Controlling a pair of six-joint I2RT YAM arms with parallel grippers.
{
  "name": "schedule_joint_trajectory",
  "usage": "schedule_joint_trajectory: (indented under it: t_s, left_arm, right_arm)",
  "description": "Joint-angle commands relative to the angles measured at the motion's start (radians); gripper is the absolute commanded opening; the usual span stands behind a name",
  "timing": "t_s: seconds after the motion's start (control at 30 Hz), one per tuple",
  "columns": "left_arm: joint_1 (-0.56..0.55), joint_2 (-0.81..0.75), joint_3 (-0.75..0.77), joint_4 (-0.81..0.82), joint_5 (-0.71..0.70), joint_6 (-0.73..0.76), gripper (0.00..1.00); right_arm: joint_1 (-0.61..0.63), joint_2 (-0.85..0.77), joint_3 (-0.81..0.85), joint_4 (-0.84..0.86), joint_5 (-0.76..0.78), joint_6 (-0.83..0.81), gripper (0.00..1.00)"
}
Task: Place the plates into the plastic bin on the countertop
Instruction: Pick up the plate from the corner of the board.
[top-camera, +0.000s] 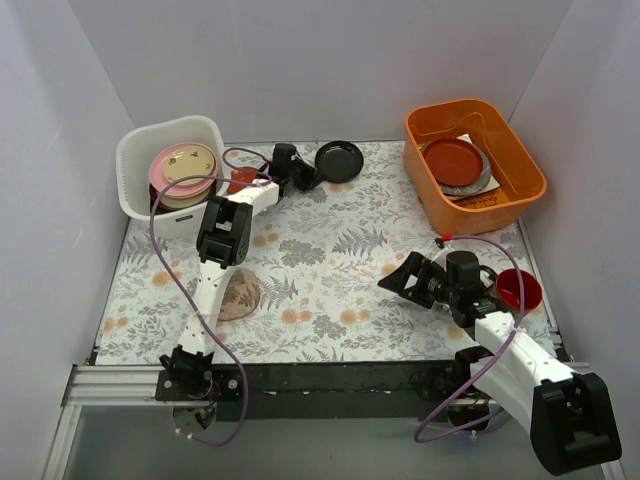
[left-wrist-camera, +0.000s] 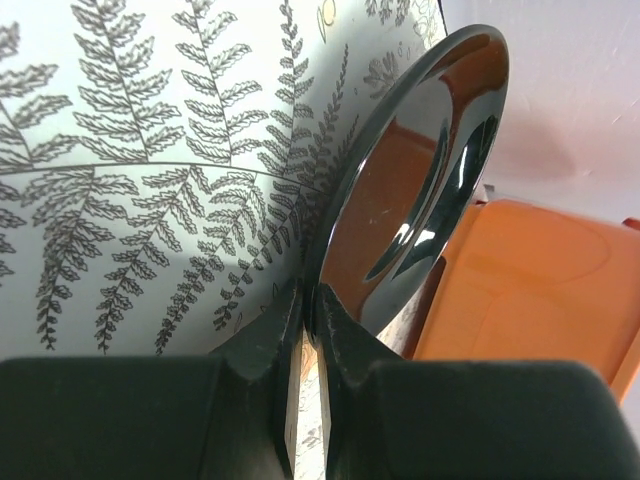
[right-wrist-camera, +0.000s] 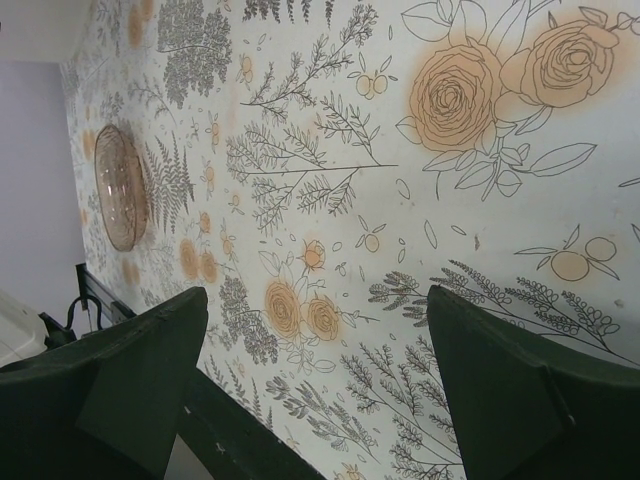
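Note:
My left gripper (top-camera: 306, 172) is shut on the near rim of a glossy black plate (top-camera: 339, 158) at the back of the countertop (top-camera: 330, 260). In the left wrist view the fingers (left-wrist-camera: 270, 330) pinch the edge of the black plate (left-wrist-camera: 420, 170). The white plastic bin (top-camera: 135, 170) stands at the back left and holds a pink plate (top-camera: 168, 155) with a yellow-beige one (top-camera: 190, 166) on it. A see-through brownish plate (top-camera: 240, 295) lies beside the left arm and shows in the right wrist view (right-wrist-camera: 122, 187). My right gripper (top-camera: 402, 279) is open and empty over the countertop (right-wrist-camera: 330, 150).
An orange tub (top-camera: 520, 165) at the back right holds an orange-red plate (top-camera: 452, 158) on other dishes; it shows in the left wrist view (left-wrist-camera: 540, 290). A red mug (top-camera: 519, 289) stands by the right arm. A red dish (top-camera: 241, 181) sits partly hidden behind the left arm.

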Motion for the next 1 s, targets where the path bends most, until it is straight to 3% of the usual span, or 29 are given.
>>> schedule_joint_trajectory:
  t_s: [0.0, 0.4, 0.77, 0.97]
  left_arm:
    - [-0.007, -0.094, -0.033, -0.062, -0.014, 0.095, 0.0]
    - [-0.012, -0.383, -0.187, 0.04, 0.046, 0.279, 0.0]
    - [0.004, -0.648, -0.283, -0.033, 0.061, 0.323, 0.0]
    - [0.068, -0.795, -0.331, -0.082, 0.077, 0.325, 0.0]
  right_arm:
    - [-0.007, -0.021, -0.016, 0.026, -0.021, -0.012, 0.98]
    - [-0.007, -0.037, -0.044, 0.058, -0.047, 0.02, 0.98]
    - [-0.007, -0.038, -0.057, 0.06, -0.047, 0.023, 0.98]
    - [-0.007, -0.037, -0.064, 0.064, -0.047, 0.026, 0.98]
